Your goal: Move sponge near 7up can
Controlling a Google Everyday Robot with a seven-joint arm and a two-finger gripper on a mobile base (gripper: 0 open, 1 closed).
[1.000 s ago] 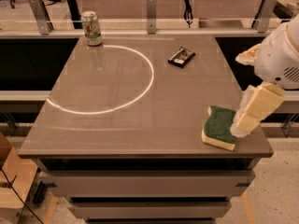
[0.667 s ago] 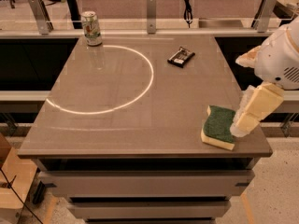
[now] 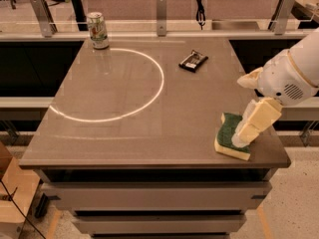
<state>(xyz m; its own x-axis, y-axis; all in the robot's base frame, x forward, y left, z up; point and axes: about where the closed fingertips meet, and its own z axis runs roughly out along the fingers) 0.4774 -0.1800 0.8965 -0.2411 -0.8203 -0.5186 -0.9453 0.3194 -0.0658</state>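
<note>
The sponge [image 3: 228,136], dark green on top with a pale yellow foam base, lies at the front right corner of the table. My gripper [image 3: 242,137] reaches in from the right, its pale yellow padded tip hanging just above the sponge's right side. The 7up can [image 3: 97,30] stands upright at the far left corner of the table, well away from the sponge and the gripper.
A flat black packet [image 3: 193,60] lies at the back right of the grey table [image 3: 124,143]. A bright ring of light [image 3: 119,83] falls across the left half of the top. Rails and posts [image 3: 161,6] run behind the table. The floor drops away at the right and front.
</note>
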